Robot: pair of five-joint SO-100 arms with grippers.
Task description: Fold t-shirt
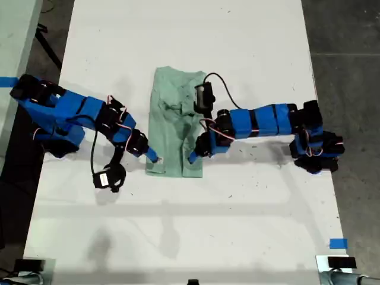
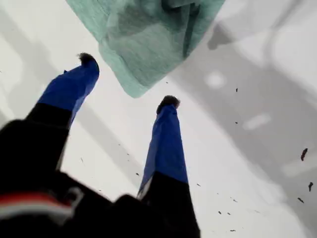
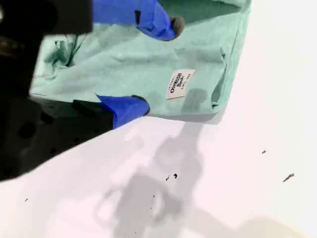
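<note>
Our t-shirt (image 1: 175,122) lies mid-bench (image 1: 249,35) as a narrow, already part-folded strip, long axis running from the exterior view's top to its bottom, the labelled hem end nearest the bottom; our first gripper (image 2: 129,82) hovers just off a lower corner with jaws spread and empty, and our second gripper (image 3: 158,67) stands with jaws parted over the hem by the label (image 3: 179,84), nothing pinched. We judge the risk to be a shallow bite: catching only the top layer would peel the strip apart, and uneven lifting by the two arms would skew the fold.
</note>
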